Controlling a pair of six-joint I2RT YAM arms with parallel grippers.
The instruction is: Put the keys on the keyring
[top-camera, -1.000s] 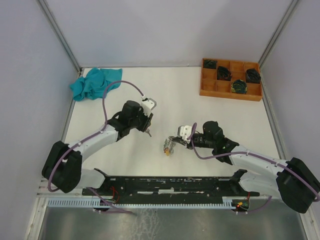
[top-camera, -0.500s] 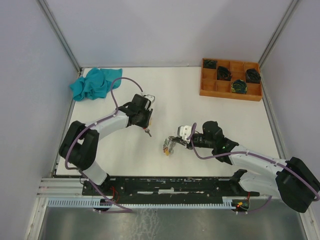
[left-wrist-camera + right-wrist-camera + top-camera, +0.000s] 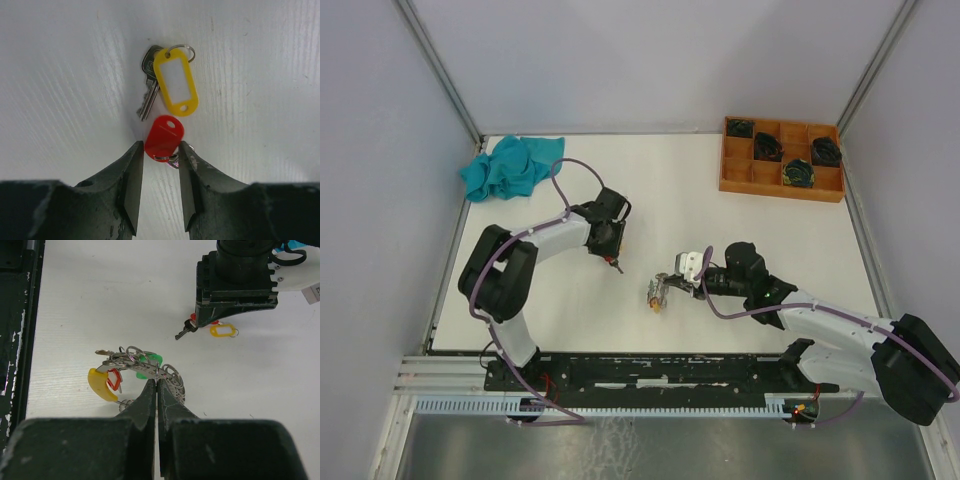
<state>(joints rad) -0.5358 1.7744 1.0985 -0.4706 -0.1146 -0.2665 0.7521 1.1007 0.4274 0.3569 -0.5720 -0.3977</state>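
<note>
Nearest me, on the white table [image 3: 720, 230], the R arm lies low and its right gripper [image 3: 157, 382] is closed tight, tips pinched on the silvery ribbed keyring [image 3: 173, 382]. The ring sits just off the table centre, toward the near edge, w/ a bunch of small rings and keys around it. A long yellow tag [image 3: 97, 385] curls off its left side in the wrist view and a green tag [image 3: 149, 363] lies against it; can't tell if that one is threaded on. A bit further back and to the L, well apart from the ring, the left gripper [image 3: 160, 146] points down at the table. Its jaws are partway apart w/ the lower end of the red-tag key [image 3: 164, 136] between the tips; can't tell if they're actually pinching it. Just beyond, the yellow-tag key [image 3: 175, 82] lies flat, almost touching the red one. Far L corner: a crumpled teal cloth [image 3: 510, 167]. Far R: a wooden tray [image 3: 735, 175] w/ black coils [image 3: 798, 173] in several compartments.
</note>
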